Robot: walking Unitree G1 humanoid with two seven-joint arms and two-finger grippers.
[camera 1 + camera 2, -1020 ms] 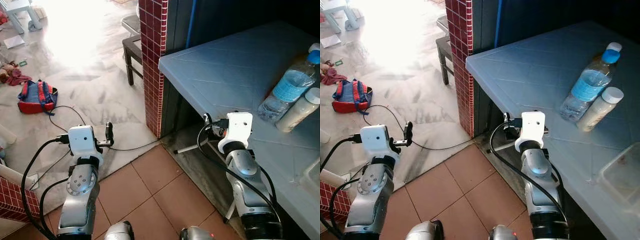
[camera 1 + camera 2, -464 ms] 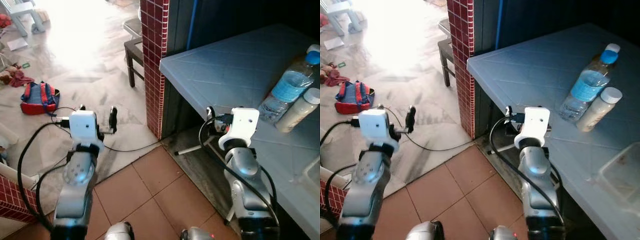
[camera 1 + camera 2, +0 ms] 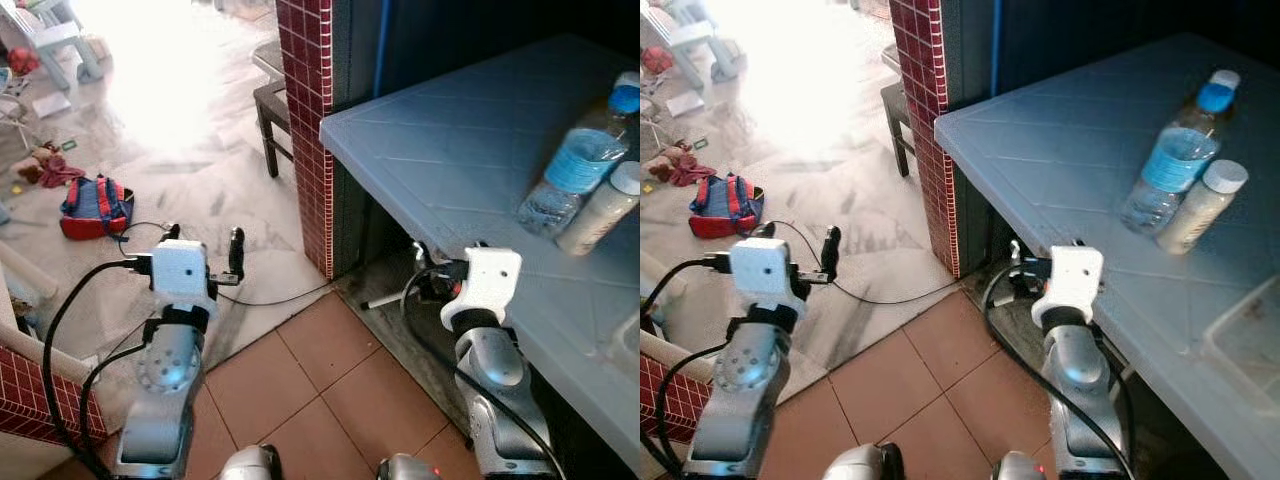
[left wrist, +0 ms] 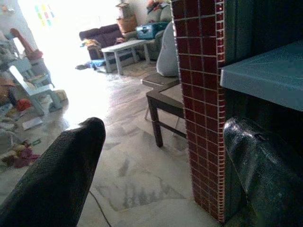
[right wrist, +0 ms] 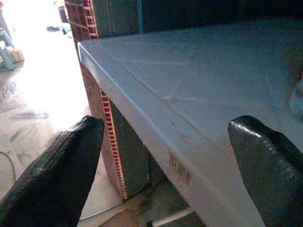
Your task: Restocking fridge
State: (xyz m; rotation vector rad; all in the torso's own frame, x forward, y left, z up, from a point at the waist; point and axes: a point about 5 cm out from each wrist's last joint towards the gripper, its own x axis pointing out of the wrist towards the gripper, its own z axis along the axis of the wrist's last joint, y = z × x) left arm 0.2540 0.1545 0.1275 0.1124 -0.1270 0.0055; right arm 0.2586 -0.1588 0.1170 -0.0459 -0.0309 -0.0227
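We see the water bottle (image 3: 1178,155) standing upright toward the far right of the blue-grey counter (image 3: 1060,150), touching a white-capped bottle (image 3: 1200,205) just beside it. Our right gripper (image 5: 165,165) hovers with fingers spread wide at the counter's near edge, well apart from both bottles. Our left gripper (image 4: 161,170), also spread and empty, is over the floor (image 3: 200,190).

The robot has two shiny silver arms with round joints. Each wrist ends in a white box. Black cables loop along both arms. The left gripper (image 3: 205,250) and right gripper (image 5: 161,165) each have two long black fingers (image 4: 61,175) with a rough, dotted skin.
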